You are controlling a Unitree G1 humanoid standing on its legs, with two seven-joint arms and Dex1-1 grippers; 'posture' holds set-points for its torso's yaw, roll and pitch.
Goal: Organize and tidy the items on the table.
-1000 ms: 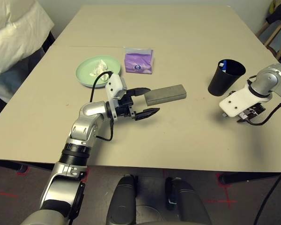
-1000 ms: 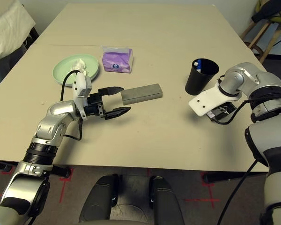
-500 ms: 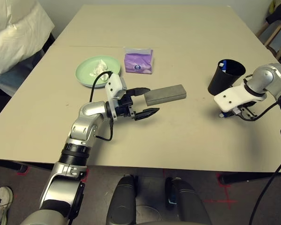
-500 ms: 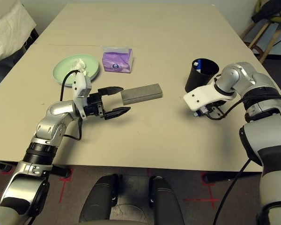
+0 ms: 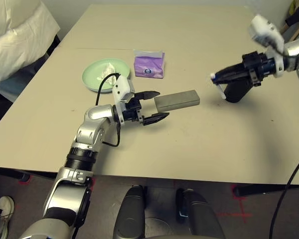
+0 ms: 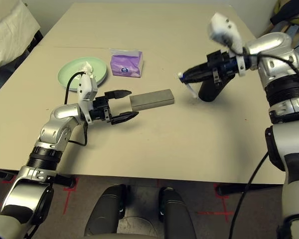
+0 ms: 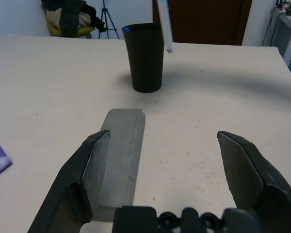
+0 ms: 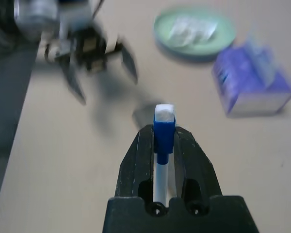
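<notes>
1. The right gripper [image 8: 163, 145] is raised above the worktop [image 5: 189, 149] beside the cup [image 5: 237, 88], its fingers pinching a marker [image 8: 162, 141] near the blue cap end. The marker's white body hangs down from the grip just at the cup's near side.
2. The left gripper [image 5: 152, 105] hovers low over the worktop with its fingers spread wide. The case [image 5: 177, 100] lies flat just ahead of it, its near end close by one finger; I cannot tell whether they touch.
3. The green plate [image 5: 92, 77] holds the crumpled tissue [image 5: 106, 71]. The tissue pack [image 5: 149, 66] stands just beside the plate, well apart from the cup.
4. Step in hand, as I judge it: the marker is to go into the cup, and the case awaits a grasp.
5. Risk: the grip sits at one end of the marker, so the long free end could swing or pivot in the fingers. A tilted marker could catch the cup's rim instead of entering.
6. Risk: the cup is tall and looks light. A knock from the marker tip or from the gripper on the way down could tip it over.
7. Risk: if the marker is let go off centre or too high, it could bounce off the rim and roll across the worktop.
8. Risk: the case lies to one side of the left gripper's gap rather than squarely between the fingers. Pressing them together from here could push the case away or skew it.
</notes>
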